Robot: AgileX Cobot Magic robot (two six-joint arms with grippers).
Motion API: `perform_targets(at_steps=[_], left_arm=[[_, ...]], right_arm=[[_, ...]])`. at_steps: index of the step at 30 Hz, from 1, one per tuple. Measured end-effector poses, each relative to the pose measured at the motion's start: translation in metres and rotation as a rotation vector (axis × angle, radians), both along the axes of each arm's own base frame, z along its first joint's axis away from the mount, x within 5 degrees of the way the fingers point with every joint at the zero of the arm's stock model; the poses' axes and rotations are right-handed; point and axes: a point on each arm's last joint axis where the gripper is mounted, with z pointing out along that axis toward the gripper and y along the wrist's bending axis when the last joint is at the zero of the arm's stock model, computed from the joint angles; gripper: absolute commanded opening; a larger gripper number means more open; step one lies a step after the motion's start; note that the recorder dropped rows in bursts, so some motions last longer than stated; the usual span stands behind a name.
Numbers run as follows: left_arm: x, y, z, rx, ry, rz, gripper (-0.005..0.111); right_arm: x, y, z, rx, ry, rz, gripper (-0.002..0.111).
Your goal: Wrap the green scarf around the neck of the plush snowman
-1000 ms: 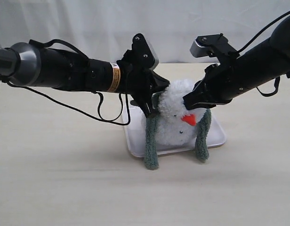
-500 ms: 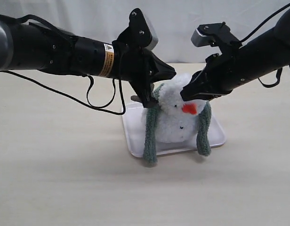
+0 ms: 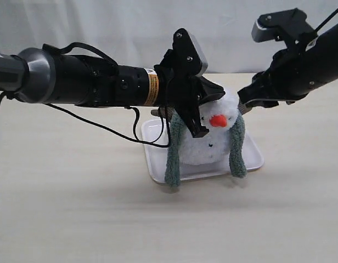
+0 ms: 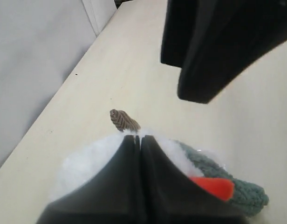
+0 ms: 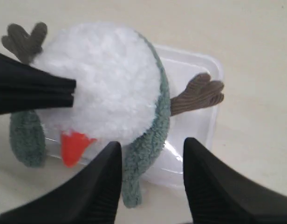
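Observation:
The plush snowman [image 3: 208, 143] stands on a white tray [image 3: 158, 161], its orange nose facing the exterior view. The green scarf [image 3: 173, 156] runs behind its neck, and both ends hang down its front, the other end [image 3: 237, 150] on the right. My left gripper [image 3: 217, 96] is shut, its tips pressed into the fluffy top of the head [image 4: 83, 170], with nothing seen between them. My right gripper [image 3: 247, 103] is open, just off the head's right side, above one scarf end [image 5: 150, 140] and a brown twig arm [image 5: 198, 93].
The tray [image 5: 201, 126] sits on a pale tabletop with a white curtain behind. The left arm's cable [image 3: 103, 129] loops down over the table left of the tray. The second twig arm [image 5: 24, 41] sticks out beside my left gripper [image 5: 69, 91].
My left gripper has slid right across the snowman's head. My right gripper has pulled up and away to the right, off the head. The snowman now sits more upright.

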Motion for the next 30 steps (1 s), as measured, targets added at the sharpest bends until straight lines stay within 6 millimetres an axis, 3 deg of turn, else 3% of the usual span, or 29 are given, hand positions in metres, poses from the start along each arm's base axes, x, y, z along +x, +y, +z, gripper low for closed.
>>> perform_targets(at_steps=[5, 8, 12, 15, 20, 28, 30], left_arm=[[0.005, -0.005, -0.013, 0.000, 0.004, 0.003, 0.000], [0.005, -0.005, -0.013, -0.002, 0.005, 0.004, 0.000], [0.005, -0.005, -0.013, -0.002, 0.005, 0.004, 0.000], [0.005, -0.005, -0.013, -0.002, 0.005, 0.004, 0.000], [0.005, -0.005, -0.013, -0.002, 0.005, 0.004, 0.000], [0.005, -0.005, -0.013, -0.005, 0.012, 0.007, 0.000], [0.005, -0.005, -0.013, -0.006, 0.016, 0.009, 0.000]], right_arm=[[0.012, 0.001, -0.052, -0.044, 0.140, -0.016, 0.041], [0.016, 0.001, -0.069, -0.051, 0.156, -0.022, 0.041], [0.014, 0.004, -0.080, -0.007, 0.124, -0.012, 0.057], [0.006, 0.007, -0.092, 0.035, 0.128, 0.018, 0.060], [-0.001, 0.006, -0.107, 0.063, 0.109, -0.017, 0.045], [-0.009, 0.001, -0.135, 0.065, 0.129, -0.098, 0.004], [-0.008, 0.001, -0.139, 0.063, 0.136, -0.093, 0.004]])
